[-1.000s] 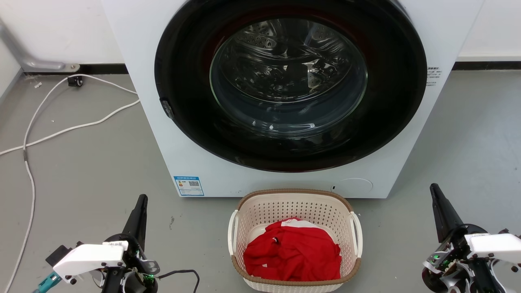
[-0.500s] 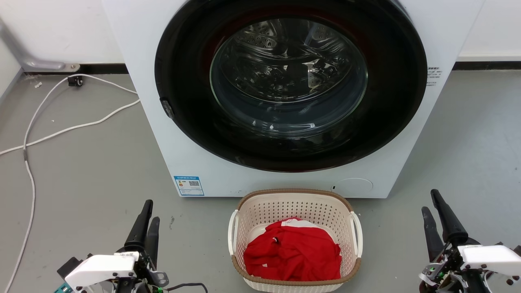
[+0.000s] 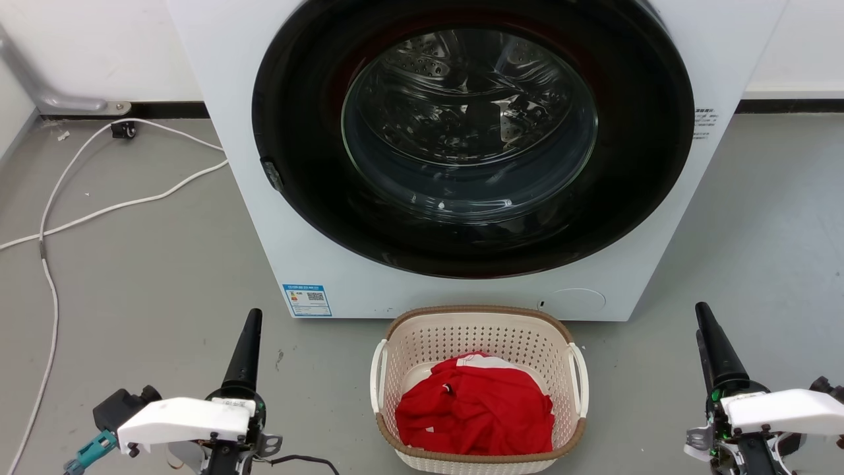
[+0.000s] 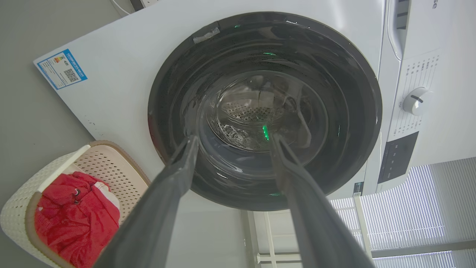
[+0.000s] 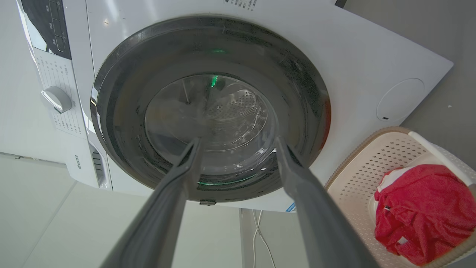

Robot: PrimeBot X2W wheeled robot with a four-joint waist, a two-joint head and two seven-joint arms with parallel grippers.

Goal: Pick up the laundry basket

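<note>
Left hand (image 3: 252,320) and right hand (image 3: 703,316), fingers apart, flank the laundry basket (image 3: 479,309), grey floor (image 3: 316,369) between each and its rim.

The washing machine (image 5: 372,56) bears the brand Hisense (image 5: 77,162) beside its door (image 5: 208,108). A blue sticker (image 3: 306,300) with a QR code sits below the door. Its print, like the small lettering (image 3: 702,124) beside the door, is unreadable.

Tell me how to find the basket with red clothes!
Find the big white washing machine. On the grey floor right in front of it sits the laundry basket. It is cream with holes, a brown rim, white handles and red cloth inside.
</note>
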